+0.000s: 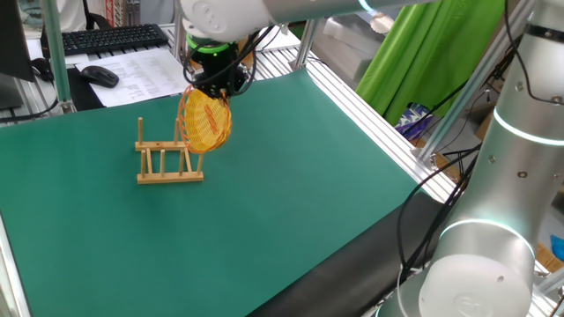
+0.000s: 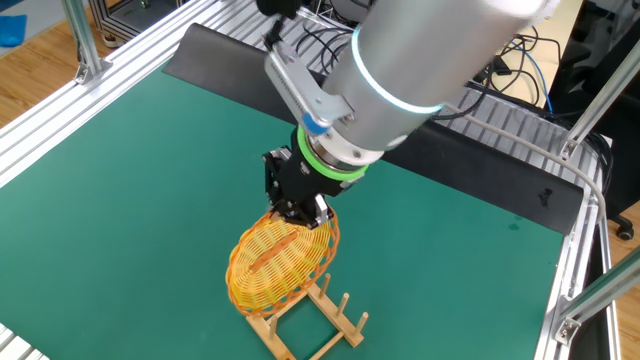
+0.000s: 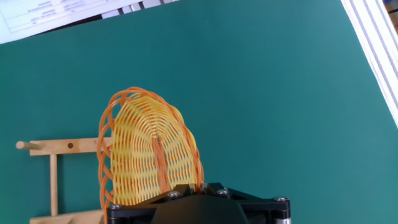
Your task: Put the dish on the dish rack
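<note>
Gripping: jaws clamped on wicker dish (image 2: 278,262) rim, over dish rack (image 1: 167,162)
Feel: probably light, stiffish; rim's the handhold

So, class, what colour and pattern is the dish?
Yellow weave with an orange looped rim, on the dish; clearest in the hand view.

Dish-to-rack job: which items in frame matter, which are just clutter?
Job:
- oval yellow-orange woven wicker dish, held on edge
- light-wood pegged dish rack
- tool, shut on the dish rim

Lying about:
- black keyboard
- black mouse
- printed paper sheets
</note>
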Controlling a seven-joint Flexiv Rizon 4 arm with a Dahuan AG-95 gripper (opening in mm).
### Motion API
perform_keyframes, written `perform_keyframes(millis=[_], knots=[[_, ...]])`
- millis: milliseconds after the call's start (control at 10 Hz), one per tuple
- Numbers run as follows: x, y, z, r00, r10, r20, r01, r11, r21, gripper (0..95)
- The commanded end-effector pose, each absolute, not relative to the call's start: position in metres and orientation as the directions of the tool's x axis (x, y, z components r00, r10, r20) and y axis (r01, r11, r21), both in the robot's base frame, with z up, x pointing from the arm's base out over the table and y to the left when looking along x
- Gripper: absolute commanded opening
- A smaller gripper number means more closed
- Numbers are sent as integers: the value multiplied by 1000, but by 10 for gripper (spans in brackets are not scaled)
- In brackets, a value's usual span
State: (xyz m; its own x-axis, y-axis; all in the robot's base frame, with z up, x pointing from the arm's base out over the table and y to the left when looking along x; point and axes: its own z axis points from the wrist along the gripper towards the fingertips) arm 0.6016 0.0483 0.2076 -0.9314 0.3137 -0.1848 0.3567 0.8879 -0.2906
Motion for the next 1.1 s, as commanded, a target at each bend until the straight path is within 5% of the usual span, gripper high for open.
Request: perform_keyframes(millis=[100, 1100], knots=[[602, 49, 208, -931, 316, -184, 359, 886, -293, 0], [608, 51, 209, -934, 297, -197, 348, 878, -330, 0]])
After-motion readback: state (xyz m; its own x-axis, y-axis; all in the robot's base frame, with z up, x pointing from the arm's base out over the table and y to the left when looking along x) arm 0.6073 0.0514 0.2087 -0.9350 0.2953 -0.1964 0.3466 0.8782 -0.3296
